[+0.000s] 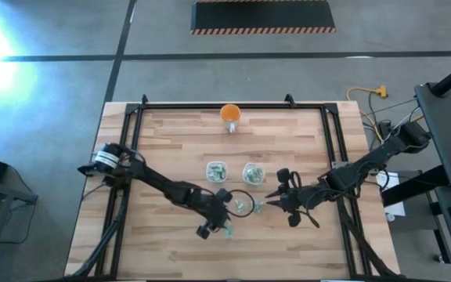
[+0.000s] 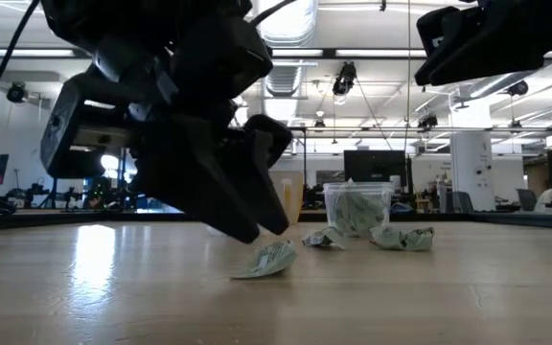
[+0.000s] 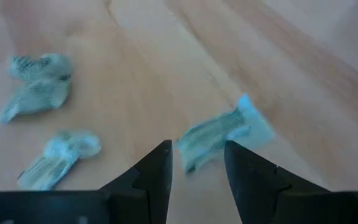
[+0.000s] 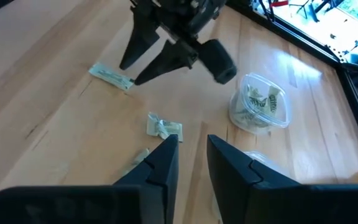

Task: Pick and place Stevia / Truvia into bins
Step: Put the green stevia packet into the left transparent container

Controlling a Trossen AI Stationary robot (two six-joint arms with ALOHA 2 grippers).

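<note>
2 clear plastic bins [image 1: 216,170] | L pincer [image 3: 196,163] open over flat crumpled sachet [image 3: 219,129] | R pincer [image 4: 192,149] open, empty

Crumpled green-white sachets [image 1: 243,206] loose on wood; two clear bins [image 1: 216,170] upright, sachets inside.

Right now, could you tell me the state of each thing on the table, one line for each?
left gripper: open, low over one loose sachet
right gripper: open, empty, above the table
loose sachets: crumpled, lying on the wood, outside the bins
left bin: upright, sachets inside
right bin: upright, sachets inside
orange cup: upright, at the far edge
</note>
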